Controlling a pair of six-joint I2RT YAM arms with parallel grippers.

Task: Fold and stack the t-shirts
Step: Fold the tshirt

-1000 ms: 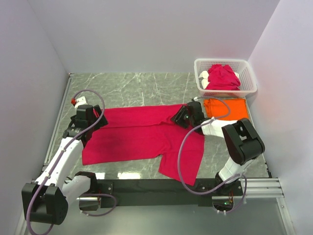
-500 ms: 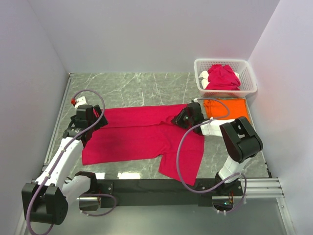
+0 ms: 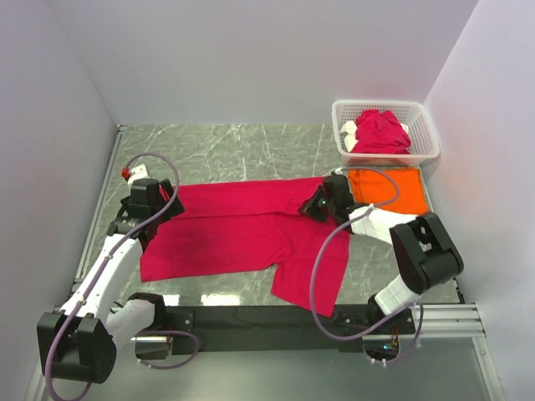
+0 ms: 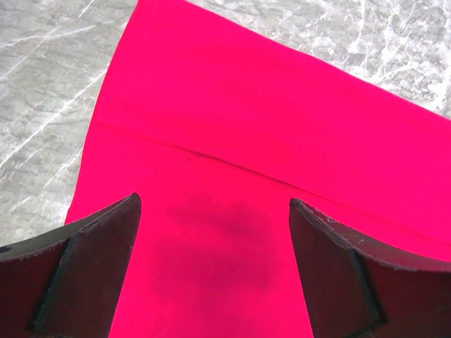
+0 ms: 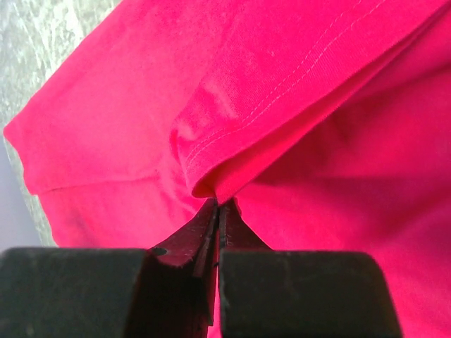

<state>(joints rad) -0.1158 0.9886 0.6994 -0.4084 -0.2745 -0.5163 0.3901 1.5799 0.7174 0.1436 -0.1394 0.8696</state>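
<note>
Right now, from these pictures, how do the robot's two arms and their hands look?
The left arm and right arm are alike: white links between bulky black joint housings. A grey-purple cable runs in loose loops along each. The left arm carries a small red mark near its wrist. The left hand and right hand each have two matte black, wedge-shaped fingers.

1. The left arm [image 3: 100,271], at the left of the overhead view, has white tubular links and chunky black joint housings.
2. The right arm [image 3: 426,251], at lower right, has the same white-and-black build and a large boxy black elbow.
3. A grey-lilac cable [image 3: 171,180] loops along the left arm, and a second cable [image 3: 316,267] loops along the right.
4. The left gripper [image 4: 213,203] has two dark, matte, wedge-shaped fingers.
5. The right gripper [image 5: 217,211] has black fingers tapering to thin tips from square blocks.
6. A small red mark [image 3: 127,172] sits by the left wrist, at upper left.
</note>
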